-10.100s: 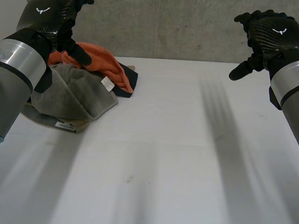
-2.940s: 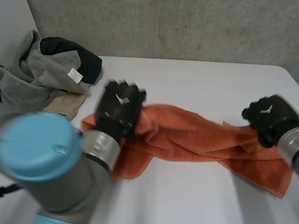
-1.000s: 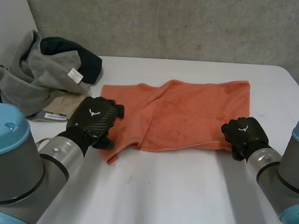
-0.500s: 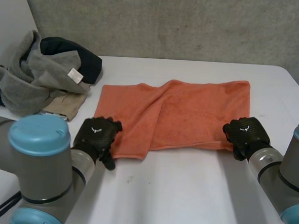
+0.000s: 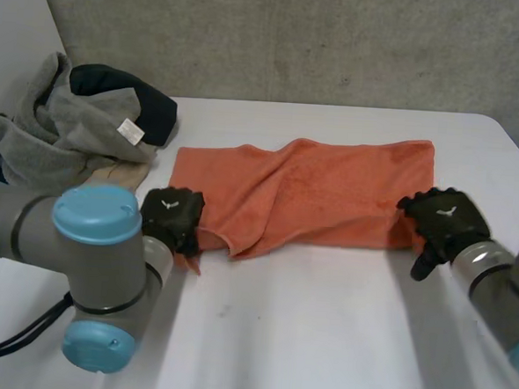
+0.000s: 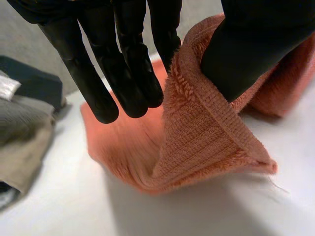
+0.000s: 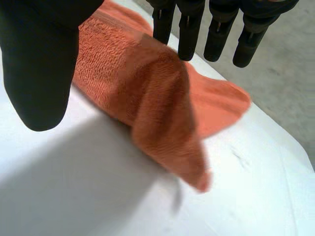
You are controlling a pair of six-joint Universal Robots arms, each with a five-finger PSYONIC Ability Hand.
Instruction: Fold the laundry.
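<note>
Status: early in the job. The orange towel point(image 5: 330, 190) lies spread across the middle of the white table point(image 5: 321, 339), long side running left to right, with a loose diagonal wrinkle left of centre. No fold is laid in it yet. The heap of grey, navy and beige clothes point(image 5: 69, 139) at the far left is untouched, so nearly everything is left to do.

Left hand point(image 5: 172, 217): it's at the towel's near-left corner. In its wrist view the corner stands up off the table between the straight fingers point(image 6: 128, 73) and the thumb, pinched there. The hand is barely closed, a fingertip pinch and not a fist.

Right hand point(image 5: 441, 221): it's at the near-right corner. In its wrist view the cloth humps up toward the straight fingers point(image 7: 189, 29), the thumb sits against its other side, and the tip of the corner hangs free below. I read that as no pinch yet, unlike the left.

My read: you're set to grip the right corner too and pull the towel straight before the first fold.
</note>
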